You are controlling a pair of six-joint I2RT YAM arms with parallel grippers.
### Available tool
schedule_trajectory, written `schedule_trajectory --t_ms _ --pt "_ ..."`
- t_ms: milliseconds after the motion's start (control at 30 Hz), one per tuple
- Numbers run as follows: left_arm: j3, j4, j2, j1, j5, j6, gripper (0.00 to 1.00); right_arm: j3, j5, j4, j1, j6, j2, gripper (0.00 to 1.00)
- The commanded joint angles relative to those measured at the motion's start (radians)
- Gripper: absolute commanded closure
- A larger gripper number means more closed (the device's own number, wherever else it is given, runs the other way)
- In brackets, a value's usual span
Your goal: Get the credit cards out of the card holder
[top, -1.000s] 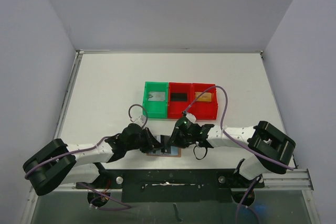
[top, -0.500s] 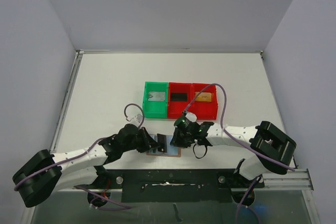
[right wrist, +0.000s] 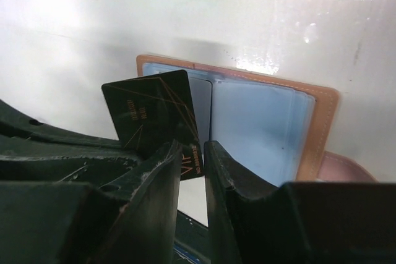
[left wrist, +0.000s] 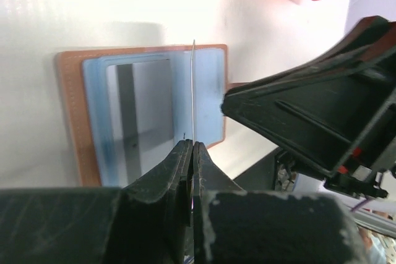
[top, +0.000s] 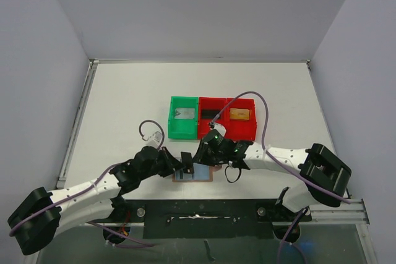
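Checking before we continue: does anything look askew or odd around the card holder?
Only the black card, standing tilted on edge over the open card holder, pinched in the left pincer rather than lying flat. Nothing looks damaged.

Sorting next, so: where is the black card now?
The black card is front-centre in the top view, pinched in the left gripper over the open card holder.

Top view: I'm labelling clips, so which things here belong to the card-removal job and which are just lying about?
Job: card holder; black card pinched in the left tool; grey card, second black card, gold card in bins.
Lying about: green bin; red bins.
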Motion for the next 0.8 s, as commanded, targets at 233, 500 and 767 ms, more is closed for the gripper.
schedule_trajectory --t_ms 233,500,767 --pt "0.078 -0.355 -0.181 0.008 -0.275 -0.047 1.00 0.005 -0.108 0.177 -0.025 -0.028 0.042 0.75" --pt "0.037 -0.331 -0.278 0.011 -0.283 -0.052 1.00 0.069 -0.134 0.137 -0.036 -0.042 0.165 0.74" --pt "0.070 -0.248 -0.194 0.011 -0.231 0.024 1.00 -0.005 -0.052 0.026 -0.038 -0.005 0.070 0.72"
